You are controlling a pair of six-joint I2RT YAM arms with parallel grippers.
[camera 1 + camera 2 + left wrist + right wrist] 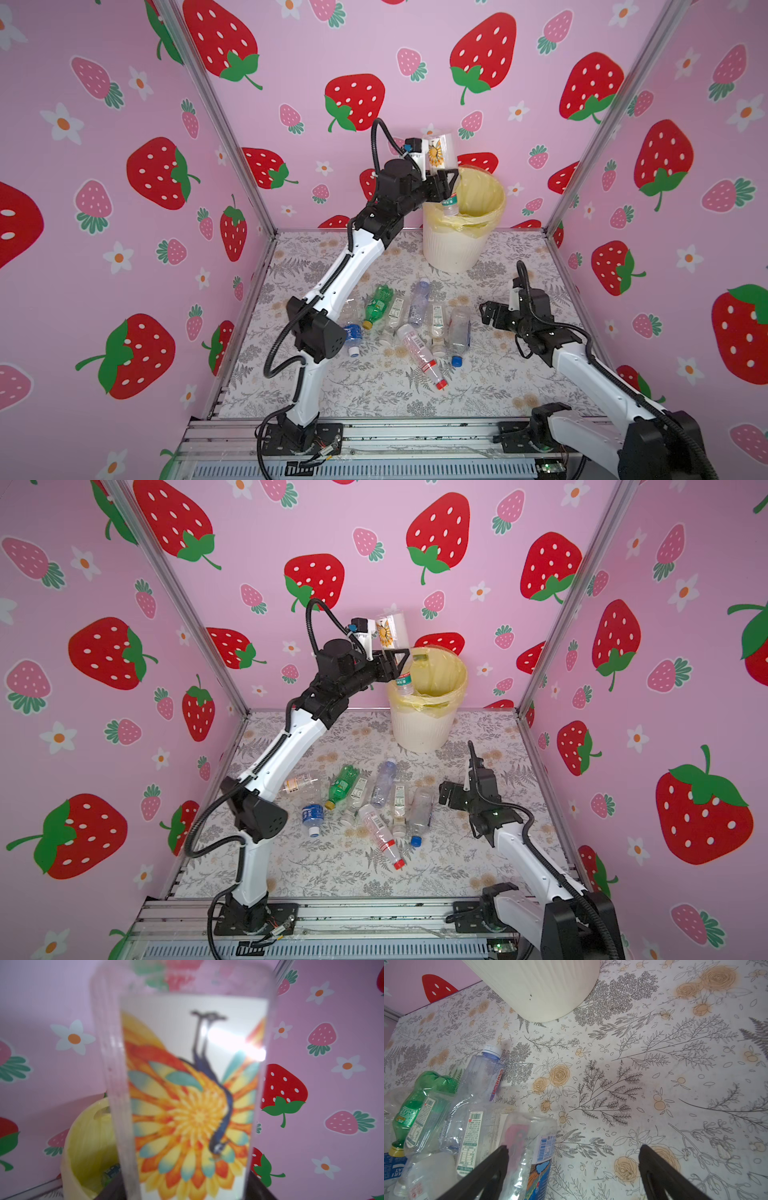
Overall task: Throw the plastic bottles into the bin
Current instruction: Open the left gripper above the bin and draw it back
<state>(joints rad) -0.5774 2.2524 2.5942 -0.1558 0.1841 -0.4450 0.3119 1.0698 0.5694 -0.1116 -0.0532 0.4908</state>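
Note:
The cream ribbed bin (451, 249) (419, 729) (87, 1136) with a yellow liner stands at the back of the table. My left gripper (448, 180) (397, 658) is over its near rim. A clear bottle with an orange flower-and-bird label (440, 151) (392, 629) (187, 1095) stands cap-down between its widely spread jaws, neck inside the rim. Several plastic bottles (411, 320) (374, 800) lie mid-table, among them a green one (377, 305) (415, 1105). My right gripper (488, 313) (446, 793) (573, 1147) hovers open beside a clear blue-capped bottle (459, 332) (529, 1147).
A red-capped bottle (422, 357) lies nearest the front. A blue-labelled one (353, 334) sits by the left arm's elbow. The bin's base (542, 987) is just beyond the right gripper. Pink strawberry walls enclose the floral table (519, 374) on three sides.

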